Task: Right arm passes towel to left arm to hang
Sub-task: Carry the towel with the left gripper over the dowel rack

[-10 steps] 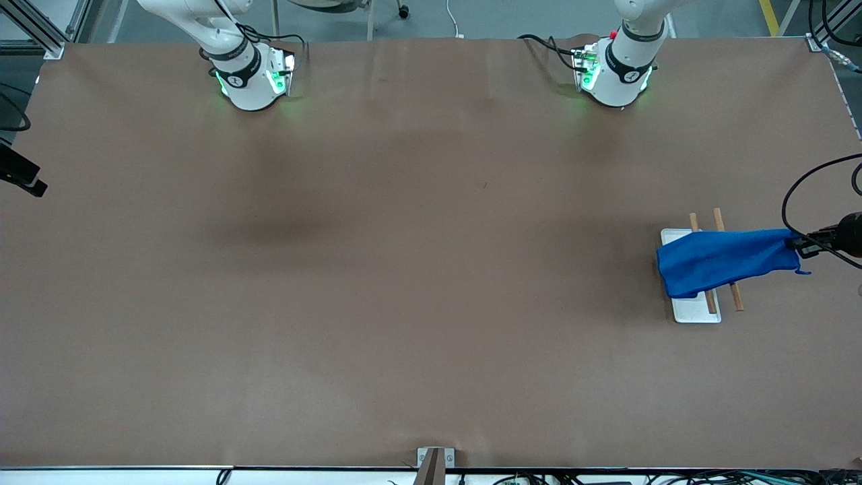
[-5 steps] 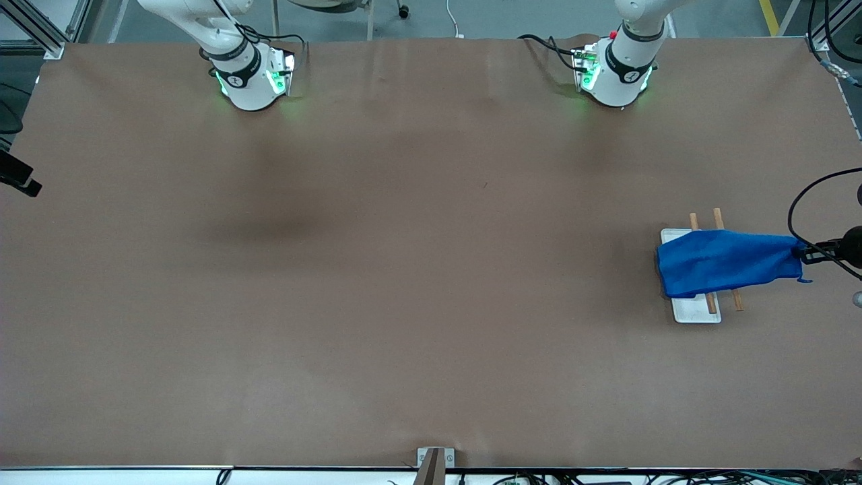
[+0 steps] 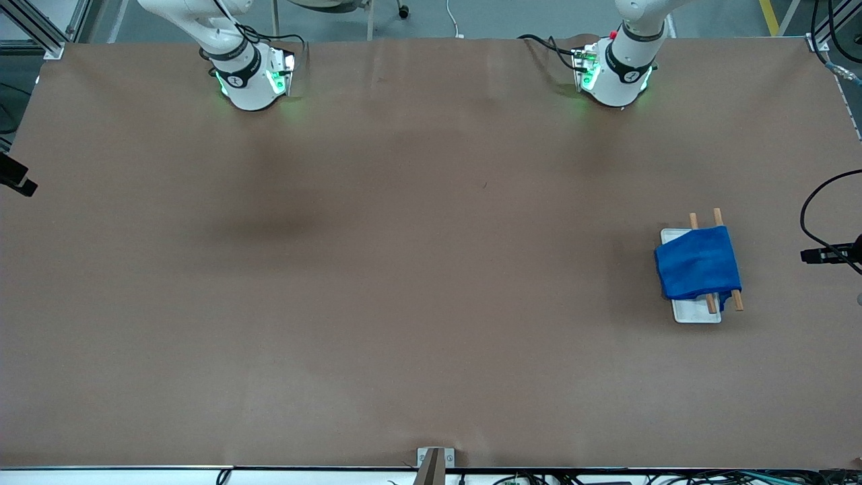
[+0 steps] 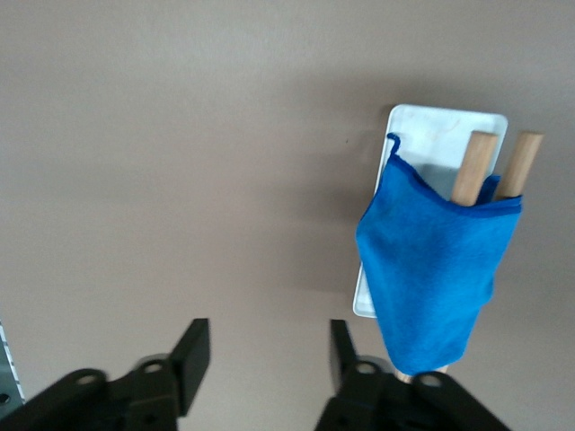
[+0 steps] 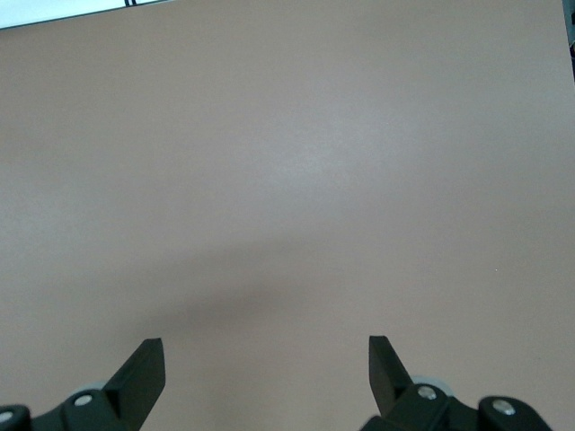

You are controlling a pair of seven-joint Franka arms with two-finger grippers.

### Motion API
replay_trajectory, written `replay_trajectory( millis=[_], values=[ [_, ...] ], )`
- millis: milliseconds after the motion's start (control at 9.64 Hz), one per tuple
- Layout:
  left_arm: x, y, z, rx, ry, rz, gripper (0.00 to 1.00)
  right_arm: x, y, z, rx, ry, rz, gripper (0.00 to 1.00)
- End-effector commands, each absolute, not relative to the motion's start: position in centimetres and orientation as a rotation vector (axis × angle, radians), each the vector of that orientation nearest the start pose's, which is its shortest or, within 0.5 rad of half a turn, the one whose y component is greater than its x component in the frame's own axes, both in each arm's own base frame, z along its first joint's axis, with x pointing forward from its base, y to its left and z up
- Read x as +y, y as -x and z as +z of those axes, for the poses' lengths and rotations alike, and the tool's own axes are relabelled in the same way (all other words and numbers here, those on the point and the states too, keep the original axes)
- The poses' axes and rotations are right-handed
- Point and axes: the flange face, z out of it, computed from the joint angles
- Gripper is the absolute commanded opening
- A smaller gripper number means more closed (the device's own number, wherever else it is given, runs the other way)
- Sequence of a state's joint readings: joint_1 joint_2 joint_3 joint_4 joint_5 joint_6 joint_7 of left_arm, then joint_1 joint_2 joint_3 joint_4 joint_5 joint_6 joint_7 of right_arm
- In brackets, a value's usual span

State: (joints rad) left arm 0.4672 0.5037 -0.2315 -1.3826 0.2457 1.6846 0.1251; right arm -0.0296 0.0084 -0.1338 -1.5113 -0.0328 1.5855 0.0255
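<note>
The bright blue towel (image 3: 698, 263) hangs draped over the two wooden rods (image 3: 718, 218) of a small rack with a white base (image 3: 696, 314), toward the left arm's end of the table. It also shows in the left wrist view (image 4: 437, 269), folded over both rods (image 4: 473, 162). My left gripper (image 4: 268, 325) is open and empty; in the front view it is at the table's edge (image 3: 813, 256). My right gripper (image 5: 265, 344) is open and empty over bare table at the right arm's end (image 3: 19, 183).
The table is covered in brown paper (image 3: 417, 269). Both arm bases (image 3: 252, 74) (image 3: 616, 71) stand along its edge farthest from the front camera. A black cable (image 3: 811, 202) loops by the left gripper. A small metal bracket (image 3: 434, 458) sits at the nearest edge.
The left gripper let go of the towel's end and drew back toward the left arm's end of the table. The stretched towel dropped and now hangs over the rods. The right gripper barely moved.
</note>
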Motion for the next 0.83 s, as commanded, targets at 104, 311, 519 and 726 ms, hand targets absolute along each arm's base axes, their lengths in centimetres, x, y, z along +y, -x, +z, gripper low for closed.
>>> replay_trajectory(
  millis=[104, 311, 519, 726],
  values=[
    [15.7, -66.0, 47.1, -0.019, 3.081, 0.206, 1.0, -9.4, -54.9, 65.1, 0.306, 3.147, -0.097, 1.0],
    [11.5, -65.1, 52.8, -0.048, 3.088, 0.094, 1.0, -9.4, -54.9, 65.1, 0.306, 3.147, -0.097, 1.0],
    [7.7, -63.6, 57.7, -0.164, 3.113, 0.008, 1.0, -9.3, -54.9, 65.1, 0.306, 3.147, -0.097, 1.0],
    [3.6, -62.1, 61.3, -0.177, 3.145, -0.056, 1.0, -9.3, -54.9, 65.1, 0.301, 3.147, -0.097, 1.0]
  ],
)
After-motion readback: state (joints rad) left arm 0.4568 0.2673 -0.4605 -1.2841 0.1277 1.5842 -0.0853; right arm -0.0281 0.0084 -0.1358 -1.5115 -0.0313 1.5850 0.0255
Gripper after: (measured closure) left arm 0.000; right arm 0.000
